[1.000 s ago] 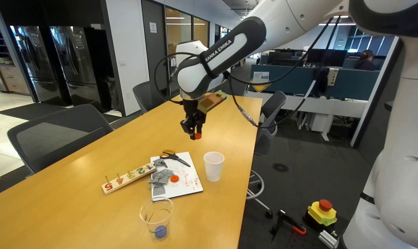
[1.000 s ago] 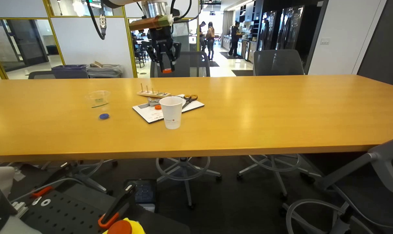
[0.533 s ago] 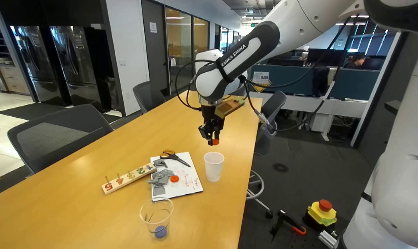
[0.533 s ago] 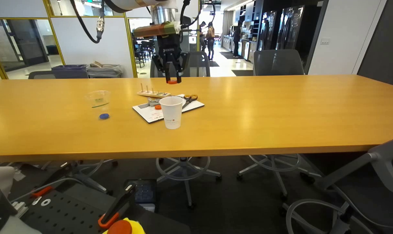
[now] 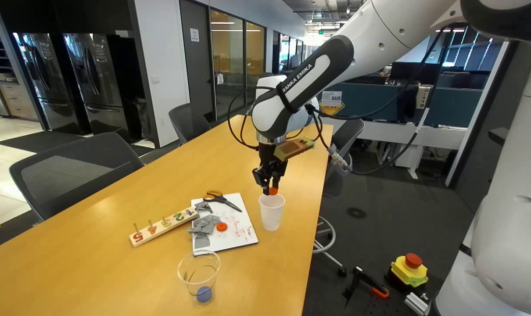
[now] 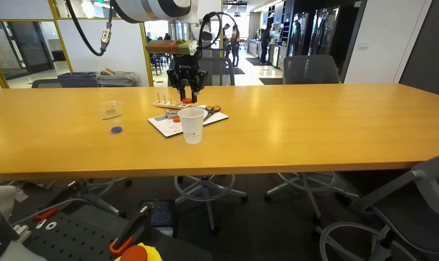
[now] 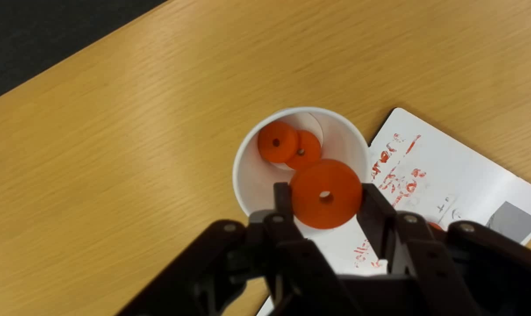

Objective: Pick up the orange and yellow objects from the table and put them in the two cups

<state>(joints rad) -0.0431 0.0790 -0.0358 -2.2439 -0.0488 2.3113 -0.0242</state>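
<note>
Hand (image 7: 326, 199) lower than before, white cup (image 5: 271, 217) below, whiteboard (image 5: 243, 232) alongside

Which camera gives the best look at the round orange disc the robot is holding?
The wrist view: the round orange disc shows large and face-on, its centre hole visible, held by the black two-fingered gripper. Both exterior views show it only as a small orange patch, its hole impossible to make out.

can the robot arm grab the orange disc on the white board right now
Probably not yet: its end effector holds another orange disc, though nothing covers the disc on the board.
</note>
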